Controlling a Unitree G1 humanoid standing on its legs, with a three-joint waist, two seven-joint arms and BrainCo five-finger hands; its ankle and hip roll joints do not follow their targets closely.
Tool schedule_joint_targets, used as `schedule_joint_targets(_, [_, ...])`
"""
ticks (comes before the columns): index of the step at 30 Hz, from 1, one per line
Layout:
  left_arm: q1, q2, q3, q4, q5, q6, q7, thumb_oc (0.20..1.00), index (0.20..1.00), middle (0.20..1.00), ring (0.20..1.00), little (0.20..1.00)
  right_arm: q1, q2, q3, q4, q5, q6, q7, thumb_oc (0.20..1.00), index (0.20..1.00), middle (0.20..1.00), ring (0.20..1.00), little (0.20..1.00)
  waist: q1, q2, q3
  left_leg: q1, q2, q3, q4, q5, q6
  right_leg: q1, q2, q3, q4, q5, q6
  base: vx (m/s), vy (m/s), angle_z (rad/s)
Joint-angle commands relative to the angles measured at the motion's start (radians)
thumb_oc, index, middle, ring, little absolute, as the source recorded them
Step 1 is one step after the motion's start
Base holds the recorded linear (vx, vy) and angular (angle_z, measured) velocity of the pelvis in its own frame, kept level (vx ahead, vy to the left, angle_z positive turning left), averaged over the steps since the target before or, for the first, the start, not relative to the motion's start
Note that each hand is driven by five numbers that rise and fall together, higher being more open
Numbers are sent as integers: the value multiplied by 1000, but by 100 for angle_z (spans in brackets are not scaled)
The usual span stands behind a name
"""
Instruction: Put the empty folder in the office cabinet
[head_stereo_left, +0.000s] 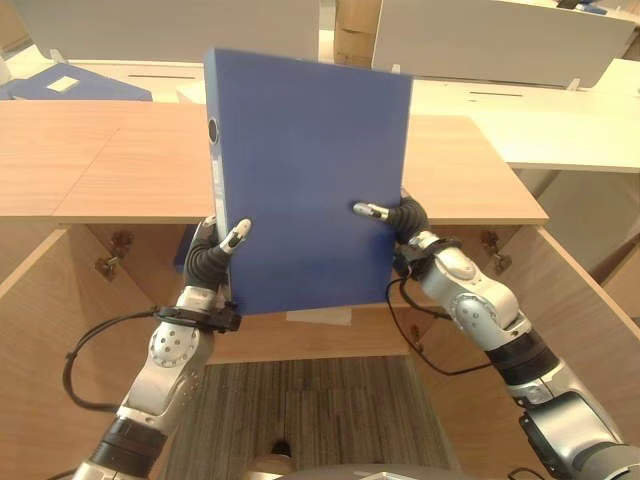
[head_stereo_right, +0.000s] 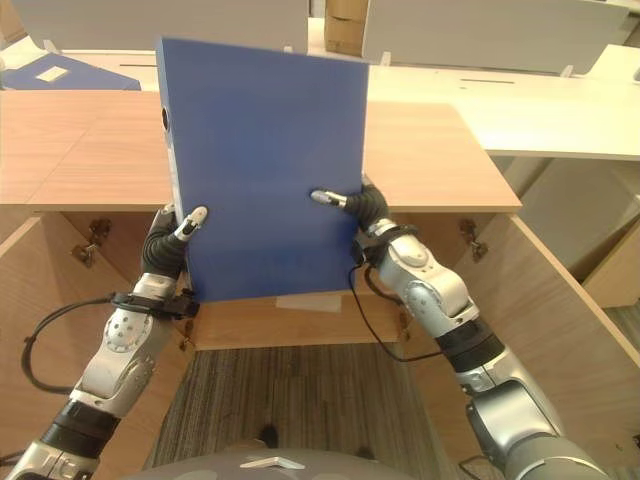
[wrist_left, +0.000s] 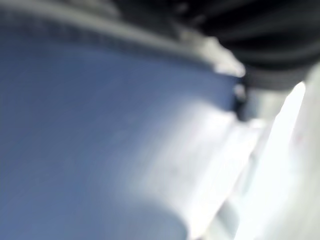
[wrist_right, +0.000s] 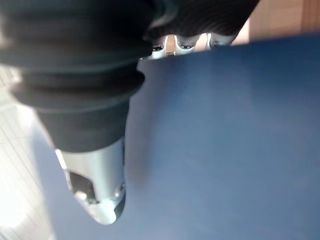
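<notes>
In front of the open wooden cabinet (head_stereo_left: 300, 170), the robot holds a large blue folder (head_stereo_left: 305, 180) upright between its two hands, its broad face turned toward the robot's head. The folder stands tall, above the cabinet's open front, and it covers much of the cabinet's flat top from this angle. Its spine runs down the robot's left side, with a small round ring hole near the top of that edge.

The left hand (head_stereo_left: 222, 247) grips the folder's lower left edge, the thumb laid across the blue cover and the remaining fingers wrapped behind where they are hidden. The right hand (head_stereo_left: 392, 214) is open at the opposite edge somewhat higher up, about halfway along the side; its thumb rests flat on the cover, and in the right wrist view the thumb (wrist_right: 102, 190) lies on the blue surface while the other fingers (wrist_right: 186, 44) hook over the folder's edge. So only the left hand is closed on the folder, the right still open around the other side.

Both cabinet doors (head_stereo_left: 595, 300) stand swung wide open to the left and right, with metal hinges (head_stereo_left: 112, 255) showing just inside the frame. A pale paper label (head_stereo_left: 320, 316) sits on the cabinet's lower inner edge, just beneath the folder. Beyond the cabinet stretches a white table (head_stereo_left: 540, 125), and on it, far to the left, lies another blue binder (head_stereo_left: 75, 85).
</notes>
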Motion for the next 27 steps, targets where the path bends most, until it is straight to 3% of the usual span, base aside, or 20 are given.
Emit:
schedule_joint_targets(1, [-152,8,-40,-79,33,-139,7,200,200,200,200,200,-112,32,35,18,40,-36,-2,1000,1000,1000,1000,1000,16,26,-48,42,23,14,-9,-106,1,47,-38,27,-2,-70,36,0,0,0])
schedule_joint_targets(5, [-160,5,-38,-102,29,-139,4,200,200,200,200,200,-108,46,34,39,33,-45,-13,1000,1000,1000,1000,1000,17,27,-49,42,23,12,-9,-105,0,47,-38,27,-2,-70,36,0,0,0])
schedule_joint_targets(9, [-169,2,-43,-121,-7,-92,-26,200,200,200,200,200,-112,63,36,61,17,-65,-5,1000,1000,1000,1000,1000,18,29,-48,41,22,10,-9,-104,0,48,-39,28,-2,-69,37,0,0,0])
schedule_joint_targets(10, [-171,-1,-48,-117,-21,-81,-35,200,200,200,200,200,-112,65,37,62,9,-71,2,533,533,533,533,533,17,30,-48,42,22,10,-9,-104,0,48,-39,28,-2,-69,37,0,0,0])
schedule_joint_targets(11, [-172,-4,-51,-116,-36,-70,-44,200,200,200,200,200,-112,65,37,61,4,-76,3,200,200,200,200,200,17,30,-48,42,22,11,-9,-104,0,49,-39,27,-2,-69,37,0,0,0])
schedule_joint_targets(15, [-165,-11,-62,-106,-35,-27,-38,200,200,200,200,200,-113,63,39,61,-33,-94,19,200,200,200,200,200,16,31,-46,42,22,11,-9,-105,0,48,-39,29,-2,-68,37,0,0,0])
schedule_joint_targets(17, [-140,-8,-59,-62,-11,-38,56,200,200,200,200,200,-114,47,34,51,-97,-122,23,200,200,200,200,200,17,31,-45,43,21,13,-9,-105,2,48,-40,30,-2,-68,36,0,0,0])
schedule_joint_targets(18, [-140,-8,-59,-62,-11,-38,56,200,200,200,200,200,-114,47,34,51,-97,-122,23,200,200,200,200,200,17,31,-45,43,21,13,-9,-105,2,48,-40,30,-2,-68,36,0,0,0])
schedule_joint_targets(19, [-116,-10,-39,-43,1,-55,85,448,448,448,448,448,-102,36,22,36,-108,-130,17,200,200,200,200,200,19,31,-43,42,21,12,-9,-105,3,48,-41,29,-2,-69,34,0,0,0])
schedule_joint_targets(20, [-110,-10,-34,-40,2,-61,89,492,492,492,492,492,-98,33,18,34,-108,-133,17,200,200,200,200,200,19,31,-43,42,21,11,-9,-106,3,48,-41,29,-2,-69,34,0,0,0])
schedule_joint_targets(21, [-95,-9,-24,-34,-9,-70,90,586,586,586,586,586,-90,26,9,31,-116,-144,21,200,200,200,200,200,21,30,-41,41,20,9,-9,-106,4,48,-41,29,-2,-69,33,0,0,0])
schedule_joint_targets(22, [-83,-10,-16,-31,-12,-77,92,862,862,862,862,862,-81,22,4,28,-125,-152,24,200,200,200,200,200,22,29,-39,41,19,8,-9,-106,5,48,-41,29,-2,-69,33,0,0,0])
schedule_joint_targets(23, [-66,-13,-5,-28,4,-90,103,1000,1000,1000,1000,1000,-63,17,-2,24,-139,-167,32,200,200,200,200,200,23,29,-36,40,19,8,-9,-106,5,48,-42,28,-2,-68,33,0,0,0])
schedule_joint_targets(27, [-36,-22,22,-26,35,-123,144,1000,1000,1000,1000,1000,-16,8,-14,-6,-206,-220,45,200,200,200,200,200,26,27,-29,39,19,7,-9,-106,7,48,-43,26,-2,-67,33,0,0,0])
